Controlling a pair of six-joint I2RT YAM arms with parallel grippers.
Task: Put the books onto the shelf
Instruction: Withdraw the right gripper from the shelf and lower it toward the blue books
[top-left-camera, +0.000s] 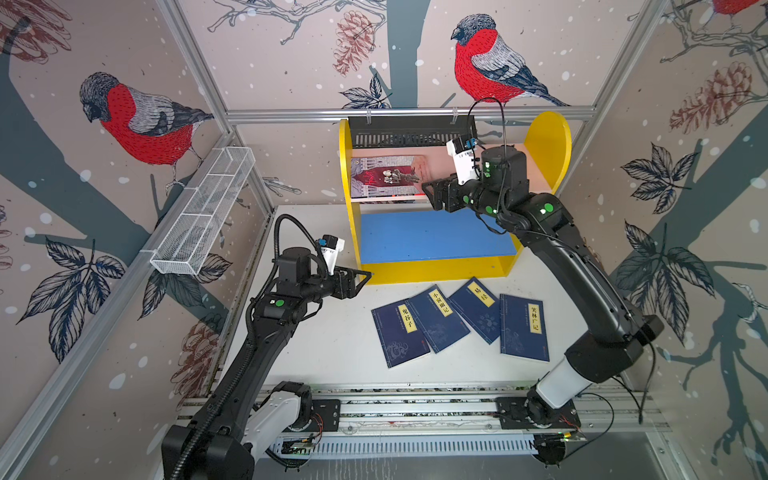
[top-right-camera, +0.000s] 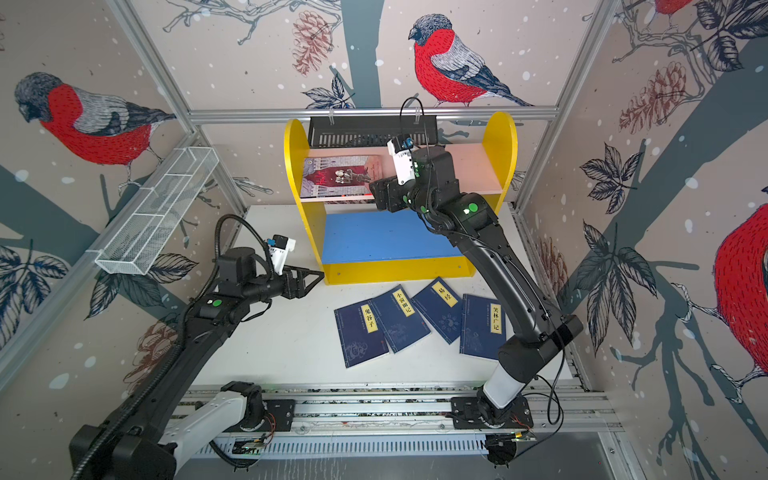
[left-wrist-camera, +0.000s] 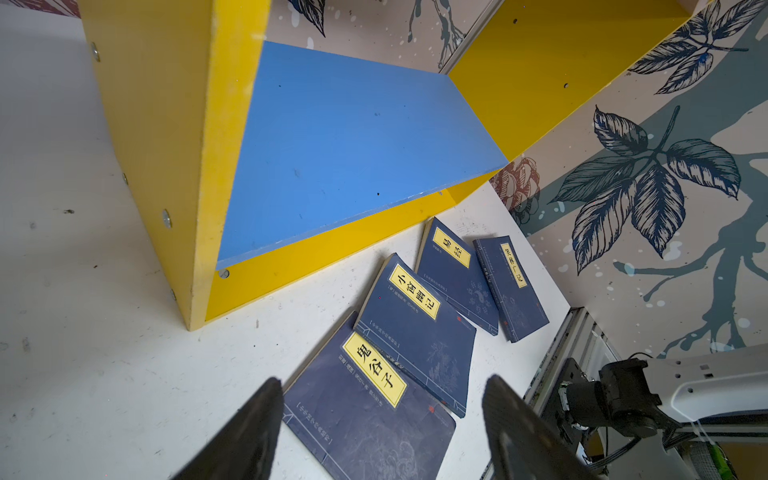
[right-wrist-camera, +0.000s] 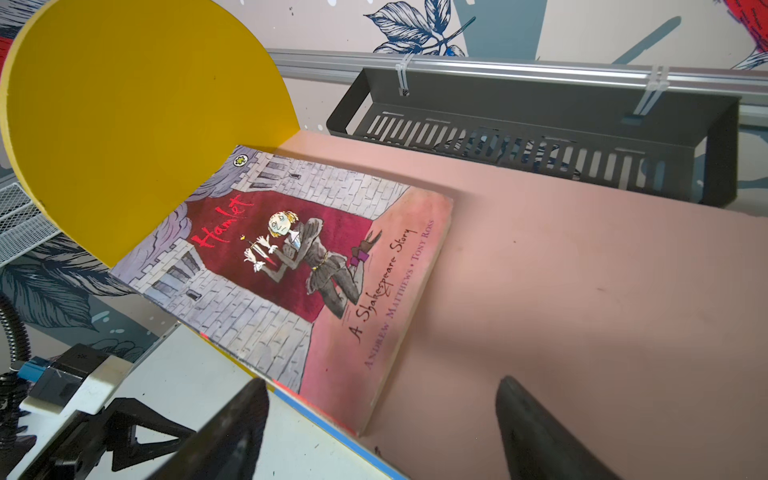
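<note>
Up on the pink board of the shelf (top-left-camera: 548, 141), in both top views, the red book (top-left-camera: 386, 176) lies flat just beside my right pincer (top-left-camera: 429, 195). Left wrist: my left pincer (left-wrist-camera: 382, 386) is part open, empty, near four blue books (left-wrist-camera: 415, 328) on the surface (left-wrist-camera: 83, 332). Right wrist: jaws wide, nothing between.

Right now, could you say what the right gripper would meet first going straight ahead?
Likely the near edge of the dark red illustrated paperback on the pink upper board, though height is unclear.

Black arms (top-left-camera: 582, 266), white base links (top-left-camera: 561, 382), green dots (top-left-camera: 548, 207), black cables (top-left-camera: 289, 216).
</note>
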